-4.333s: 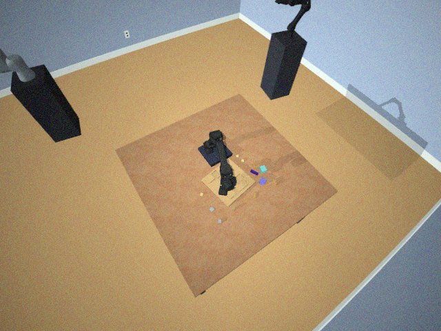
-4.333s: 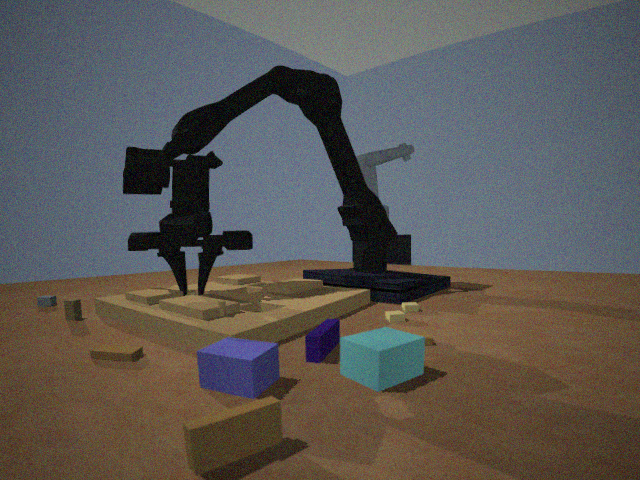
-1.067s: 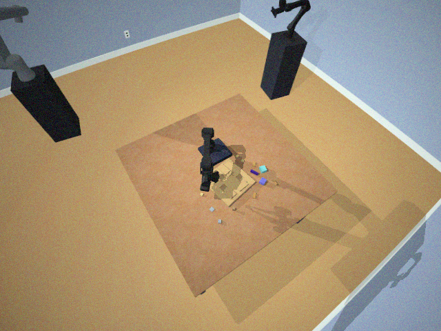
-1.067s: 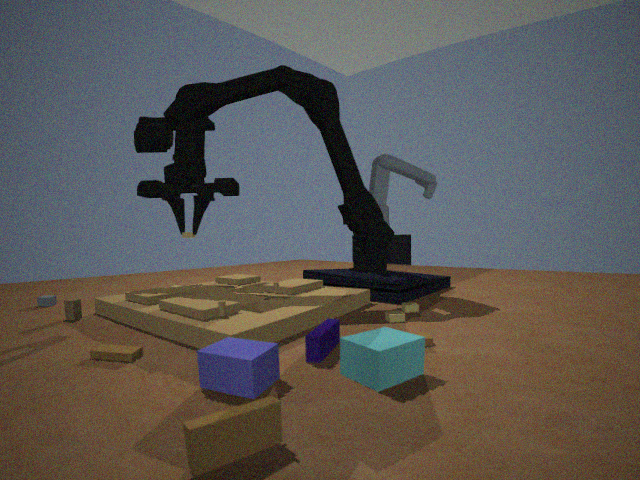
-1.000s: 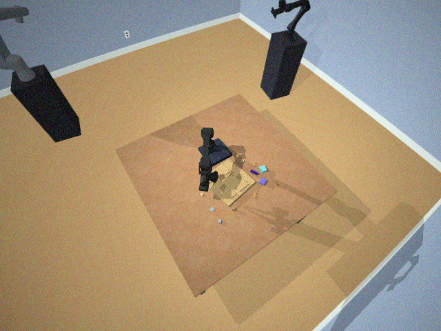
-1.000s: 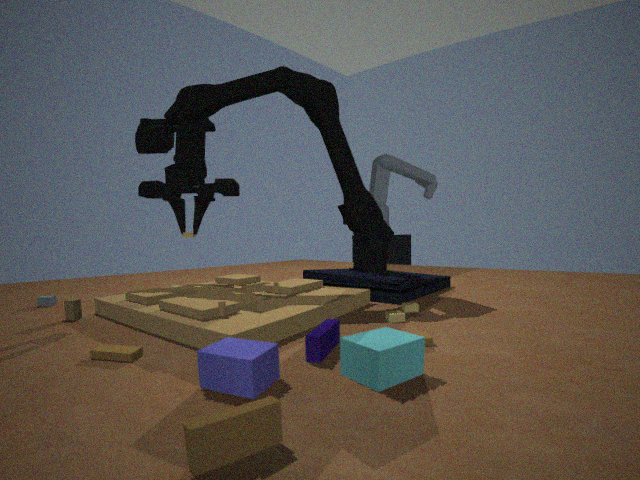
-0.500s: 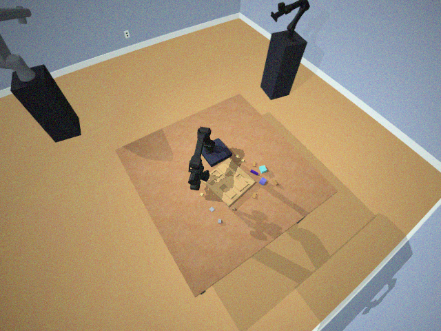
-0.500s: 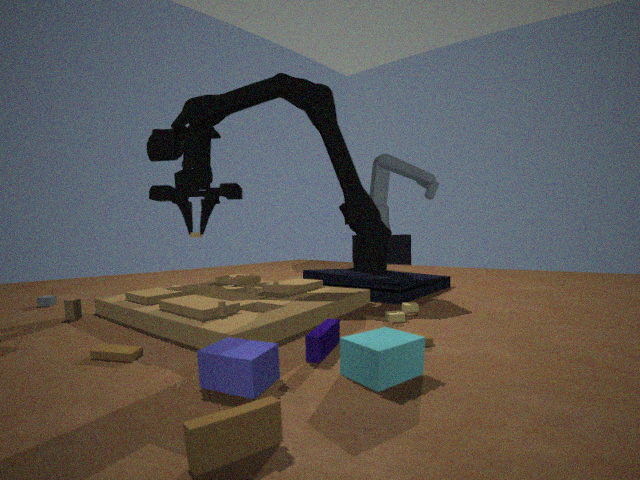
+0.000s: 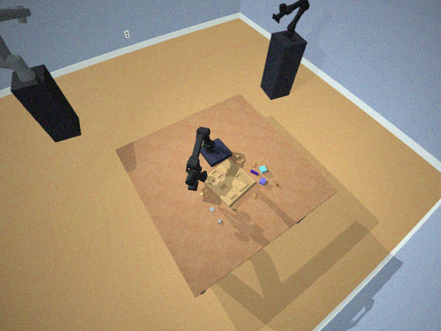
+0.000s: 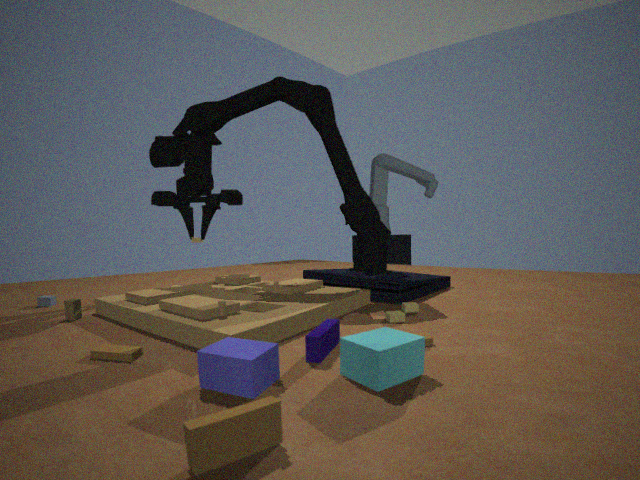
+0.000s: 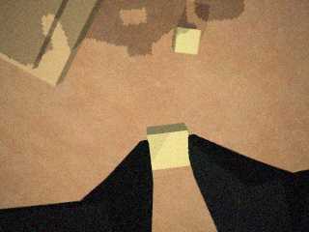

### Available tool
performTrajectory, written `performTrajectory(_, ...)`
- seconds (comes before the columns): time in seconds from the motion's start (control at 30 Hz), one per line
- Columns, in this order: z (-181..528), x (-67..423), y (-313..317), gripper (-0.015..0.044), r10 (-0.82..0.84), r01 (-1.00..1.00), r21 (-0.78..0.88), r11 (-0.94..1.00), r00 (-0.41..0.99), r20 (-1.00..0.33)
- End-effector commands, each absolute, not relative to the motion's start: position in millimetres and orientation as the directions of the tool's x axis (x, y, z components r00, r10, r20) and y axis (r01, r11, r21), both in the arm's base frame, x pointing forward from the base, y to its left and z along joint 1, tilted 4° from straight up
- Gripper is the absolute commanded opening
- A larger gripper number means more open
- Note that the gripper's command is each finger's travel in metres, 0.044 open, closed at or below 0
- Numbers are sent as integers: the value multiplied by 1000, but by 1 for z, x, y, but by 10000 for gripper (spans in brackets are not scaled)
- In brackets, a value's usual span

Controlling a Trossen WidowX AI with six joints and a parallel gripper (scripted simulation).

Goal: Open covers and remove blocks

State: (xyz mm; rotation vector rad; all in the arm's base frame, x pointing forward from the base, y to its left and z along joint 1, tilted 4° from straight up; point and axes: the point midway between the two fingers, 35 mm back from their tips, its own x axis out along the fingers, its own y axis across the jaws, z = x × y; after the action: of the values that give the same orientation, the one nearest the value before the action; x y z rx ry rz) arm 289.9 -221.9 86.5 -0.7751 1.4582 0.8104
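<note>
The gripper, high above the table's middle beside the wooden board, clamps a small tan, near-cubic block.

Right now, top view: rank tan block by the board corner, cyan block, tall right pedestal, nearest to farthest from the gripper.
1. Small tan block, on the table just below the gripper, which is shut on another small tan block.
2. Cyan block, across the puzzle board, to the right.
3. Tall right pedestal, on the floor, upper right.
</note>
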Motion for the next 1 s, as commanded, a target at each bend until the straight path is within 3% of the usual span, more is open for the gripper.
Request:
performTrajectory(0.0,78,288,-222,80,6,-849,47,526,-51,-999)
performTrajectory(0.97,30,287,-222,80,5,-849,46,526,-51,-999)
